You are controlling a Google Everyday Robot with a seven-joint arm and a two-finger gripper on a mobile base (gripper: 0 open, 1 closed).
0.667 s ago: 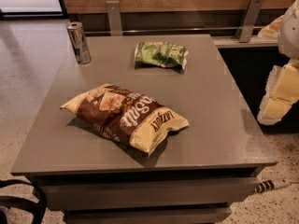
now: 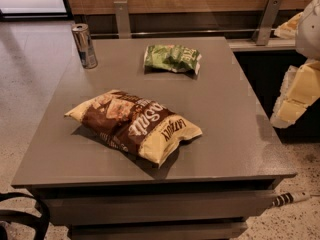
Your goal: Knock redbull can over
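Fingers moved slightly left at right edge; redbull can still upright.

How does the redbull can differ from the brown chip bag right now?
Pose: the redbull can stands upright; the brown chip bag lies flat. Size: the can is slim and far smaller than the bag. Place: the can is at the far left corner of the table, the bag near its front middle. Shared: both rest on the table, apart from the tool, which is off its right side.
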